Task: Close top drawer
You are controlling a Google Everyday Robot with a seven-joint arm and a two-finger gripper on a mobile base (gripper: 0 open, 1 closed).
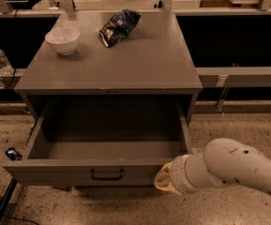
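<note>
The gripper sits low at the right end of the top drawer's front panel, up against or just in front of it; whether it actually touches the panel cannot be told. Its state is hidden as well: only a pale, yellowish tip shows against the grey metal, so whether it is released or clenched cannot be told. The thick white arm reaches in from the lower right corner, over the speckled floor.

The top drawer is pulled well out of the grey desk, toward the camera, with its inside open to view and nothing seen in it. Its small dark loop handle is at the middle of the front panel, left of the gripper and apart from it.

On the desk top, a white bowl stands upright near the back left, and a dark crumpled snack bag lies near the back centre, apart from the bowl. A plastic water bottle stands on a ledge left of the desk. A small blue object lies on the floor by the drawer's left front corner.
</note>
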